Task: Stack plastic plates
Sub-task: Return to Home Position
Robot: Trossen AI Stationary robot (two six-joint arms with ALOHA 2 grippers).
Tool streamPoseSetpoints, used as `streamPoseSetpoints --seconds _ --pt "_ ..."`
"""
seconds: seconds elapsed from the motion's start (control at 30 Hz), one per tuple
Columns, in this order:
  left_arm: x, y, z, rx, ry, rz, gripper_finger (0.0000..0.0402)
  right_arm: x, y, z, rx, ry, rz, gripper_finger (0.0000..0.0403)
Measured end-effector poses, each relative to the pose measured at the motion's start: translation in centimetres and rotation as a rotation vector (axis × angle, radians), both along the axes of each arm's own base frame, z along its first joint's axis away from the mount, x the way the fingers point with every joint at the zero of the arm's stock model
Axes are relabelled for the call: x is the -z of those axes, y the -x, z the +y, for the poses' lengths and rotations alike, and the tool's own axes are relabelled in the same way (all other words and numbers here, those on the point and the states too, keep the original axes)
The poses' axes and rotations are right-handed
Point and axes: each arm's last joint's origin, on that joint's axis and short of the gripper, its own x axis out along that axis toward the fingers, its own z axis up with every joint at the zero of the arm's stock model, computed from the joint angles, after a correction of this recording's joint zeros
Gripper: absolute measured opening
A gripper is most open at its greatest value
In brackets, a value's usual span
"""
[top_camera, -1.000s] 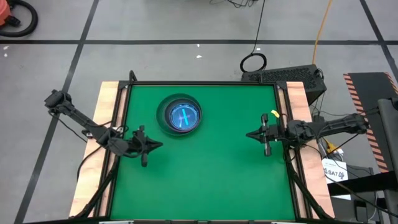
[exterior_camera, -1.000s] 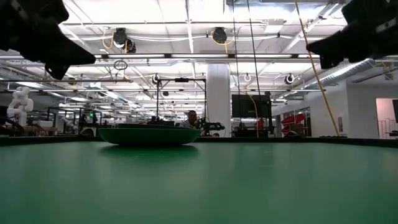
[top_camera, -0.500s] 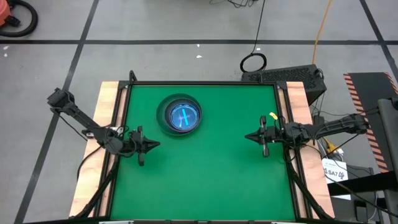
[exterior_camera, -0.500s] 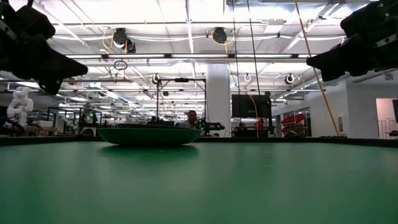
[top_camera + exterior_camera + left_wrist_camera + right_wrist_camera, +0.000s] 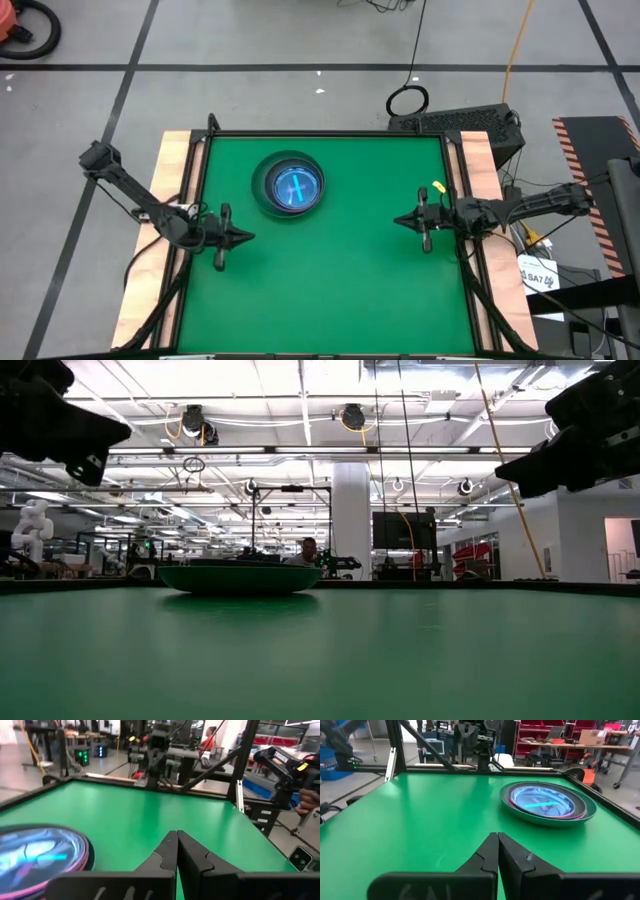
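The plastic plates (image 5: pixel 291 185) stand nested in one stack on the green table's far middle, a green plate outermost, then a dark grey one, pink rims inside it and a cyan one on top; the stack (image 5: pixel 547 802) also shows in the right wrist view and its edge (image 5: pixel 42 857) in the left wrist view. The bottom plate's underside (image 5: pixel 240 578) rests on the table. My left gripper (image 5: pixel 250 237) hovers shut at the table's left edge, nearer than the stack. My right gripper (image 5: pixel 396 220) hovers shut at the right edge. Neither holds anything.
A black frame (image 5: pixel 325 134) borders the green table (image 5: pixel 330 290), with wooden strips along both sides. The table's near half is bare green surface. A person (image 5: pixel 309 550) sits in the room beyond the far edge.
My left gripper has drawn back toward the table's left edge and a little toward the near edge. My right gripper has sunk slightly. The stack of plates has stayed where it was.
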Motion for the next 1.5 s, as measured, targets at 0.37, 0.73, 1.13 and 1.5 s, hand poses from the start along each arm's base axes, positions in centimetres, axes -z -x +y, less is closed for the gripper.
streamPoseSetpoints --seconds 0.37,0.73,1.13,1.5 --pt "-1.7 1.1 1.8 0.031 -0.089 -0.128 0.0005 -0.3 0.2 0.0 0.003 -0.02 -0.03 0.0" --pt "-1.7 2.4 3.4 0.081 -0.099 -0.169 0.0005 -0.8 0.7 -0.1 -0.001 -0.005 -0.092 0.0" --pt "-1.0 1.9 4.5 0.03 -0.147 -0.103 0.0005 -0.9 1.5 -0.1 -0.064 -0.013 -0.118 0.0" --pt "-1.0 1.7 5.6 -0.034 -0.164 -0.087 0.0005 -1.2 1.7 -0.6 -0.044 0.05 -0.152 0.0"
